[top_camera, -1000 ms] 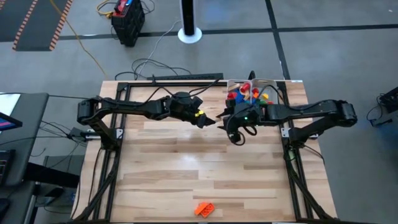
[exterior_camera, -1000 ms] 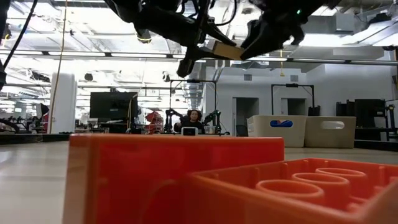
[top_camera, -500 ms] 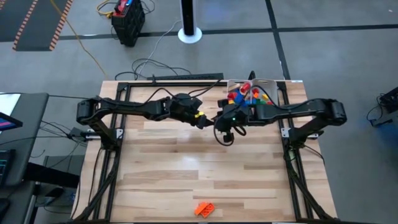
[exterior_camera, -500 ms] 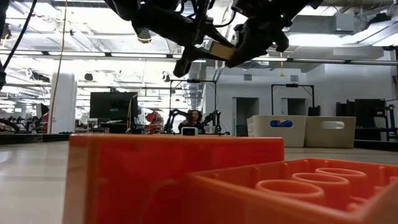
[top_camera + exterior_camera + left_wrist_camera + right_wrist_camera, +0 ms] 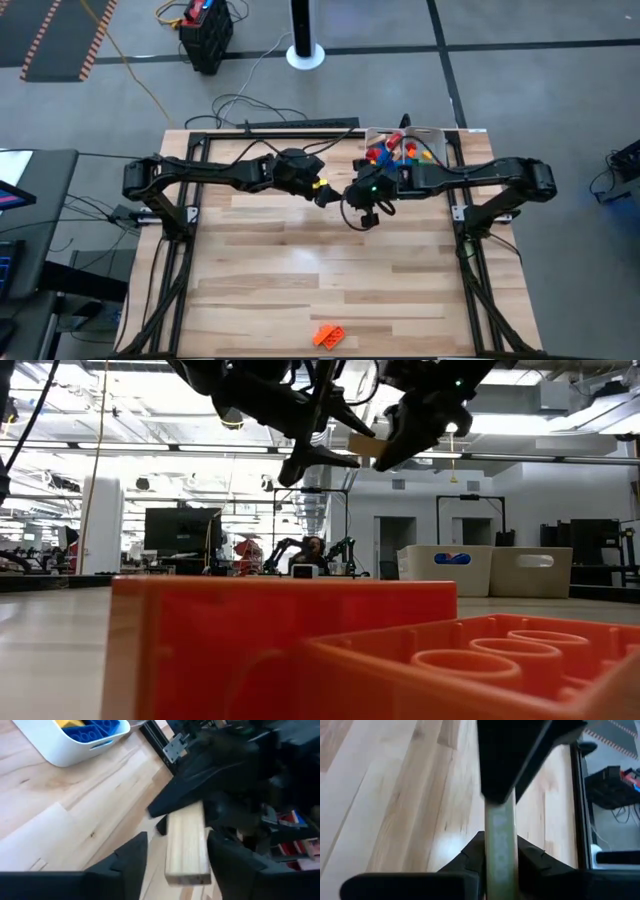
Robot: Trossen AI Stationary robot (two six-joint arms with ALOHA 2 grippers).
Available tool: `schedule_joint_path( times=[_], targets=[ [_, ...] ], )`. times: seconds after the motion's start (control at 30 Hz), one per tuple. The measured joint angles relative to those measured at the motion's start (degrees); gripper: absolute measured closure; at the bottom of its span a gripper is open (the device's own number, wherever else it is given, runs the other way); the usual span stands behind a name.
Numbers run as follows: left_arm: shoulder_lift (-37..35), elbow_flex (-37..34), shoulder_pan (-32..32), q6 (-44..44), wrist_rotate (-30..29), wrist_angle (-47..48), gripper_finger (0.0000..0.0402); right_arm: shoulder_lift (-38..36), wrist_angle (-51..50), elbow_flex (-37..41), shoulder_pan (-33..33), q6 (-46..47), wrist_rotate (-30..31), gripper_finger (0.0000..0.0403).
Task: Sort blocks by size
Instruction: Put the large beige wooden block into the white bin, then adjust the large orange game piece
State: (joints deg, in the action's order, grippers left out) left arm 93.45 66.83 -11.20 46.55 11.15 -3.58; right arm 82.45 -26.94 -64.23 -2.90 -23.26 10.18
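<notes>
A pale wooden bar [image 5: 362,445] hangs in the air between my two grippers, above the table's far middle. My right gripper [image 5: 351,192] is shut on it. My left gripper [image 5: 328,193] is open. Its fingers [image 5: 132,855] stand on either side of the bar's other end [image 5: 187,845], with a gap showing on one side. Coloured blocks fill a white tray [image 5: 432,133] at the far right. An orange brick [image 5: 328,336] lies flat on the table by the near edge. My right gripper pinches the bar's end [image 5: 500,837] between its two fingers [image 5: 475,852], one on each long side. The fingers slant steeply down from the table's right and lie along the bar. The bar is lifted clear of the table, nearly level, and its far end reaches between my left gripper's fingers.
The white tray, with blue and yellow bricks, also shows in the left wrist view [image 5: 75,750]. Black frame rails [image 5: 466,230] run along the table's sides. The orange brick fills the foreground of the low view [image 5: 300,650]. Bare wood lies between the grippers and the near edge.
My right gripper has moved toward the table's left, up to the bar held out by my left gripper, and has taken hold of the bar's end. The bar has stayed in the air at about the same place.
</notes>
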Motion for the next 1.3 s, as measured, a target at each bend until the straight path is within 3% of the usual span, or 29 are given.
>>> schedule_joint_path(
  times=[0.17, 0.4, 0.77, 1.03, 1.2, 1.3],
  targets=[
    [0.0, 0.0, -1.6, 0.6, 1.0, 0.5, 0.0177, -2.3, -6.1, 0.0, -2.3, 5.1, 1.4, 0.0310],
    [0.0, 0.0, -0.9, -2.8, -1.0, 1.9, 0.0184, -2.5, -19.4, 0.0, -13.1, 19.2, 4.5, 0.0310],
    [0.0, 0.0, 3.6, -3.9, -4.1, 6.0, 0.0186, -2.5, -20.3, 0.0, -30.7, 22.4, 3.2, 0.0308],
    [0.0, 0.0, 5.0, -4.1, -7.2, 5.9, 0.0180, -2.5, -20.2, 0.0, -35.6, 21.5, -2.8, 0.0236],
    [0.0, 0.0, 5.7, -4.3, -7.4, 5.9, 0.0163, -2.5, -21.0, 0.0, -35.1, 21.8, -3.1, 0.0187],
    [0.0, 0.0, 5.6, -5.3, -7.4, 6.0, 0.0160, -2.5, -21.2, 0.0, -33.0, 21.9, -7.6, 0.0172]
  ],
)
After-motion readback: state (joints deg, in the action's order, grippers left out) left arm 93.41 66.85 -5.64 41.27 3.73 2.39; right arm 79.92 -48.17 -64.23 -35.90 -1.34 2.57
